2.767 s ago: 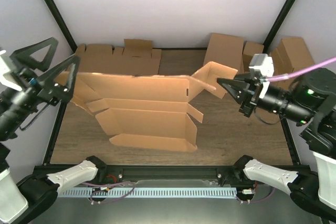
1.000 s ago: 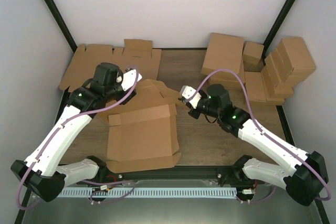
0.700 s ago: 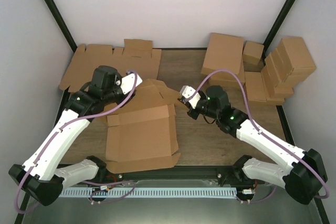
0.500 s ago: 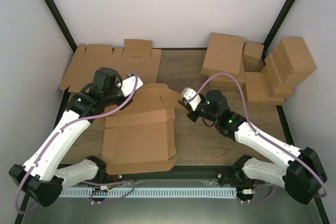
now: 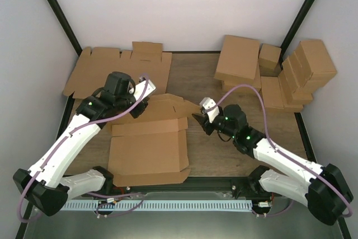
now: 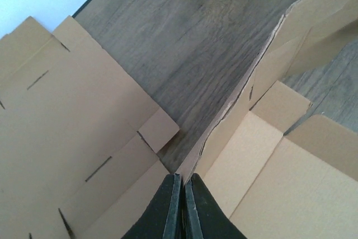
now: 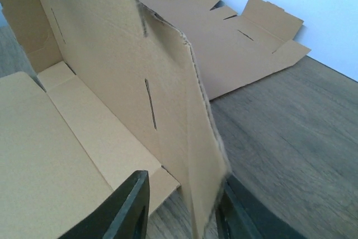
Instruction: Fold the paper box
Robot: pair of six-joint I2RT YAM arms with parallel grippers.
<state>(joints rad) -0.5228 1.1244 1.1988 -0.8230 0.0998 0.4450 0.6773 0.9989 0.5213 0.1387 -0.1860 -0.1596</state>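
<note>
The paper box (image 5: 148, 149) lies half formed at the front left of the table, its wide base flat and its back wall (image 5: 168, 104) raised. My left gripper (image 5: 140, 106) is at the middle of the wall. In the left wrist view it (image 6: 183, 180) is shut on the top edge of that wall (image 6: 240, 96). My right gripper (image 5: 197, 117) is at the wall's right end. In the right wrist view it (image 7: 182, 186) is open, and the upright end flap (image 7: 173, 99) stands between its fingers, close to the right finger (image 7: 232, 205).
Flat brown blanks (image 5: 120, 65) lie stacked at the back left, also in the wrist views (image 6: 72, 116) (image 7: 235, 54). Closed brown boxes (image 5: 240, 60) (image 5: 305, 68) are piled at the back right. Black frame posts stand at the back corners.
The left gripper has shut on the box wall. The right gripper has opened off the end flap and drawn back to the right. The box slid slightly toward the front left.
</note>
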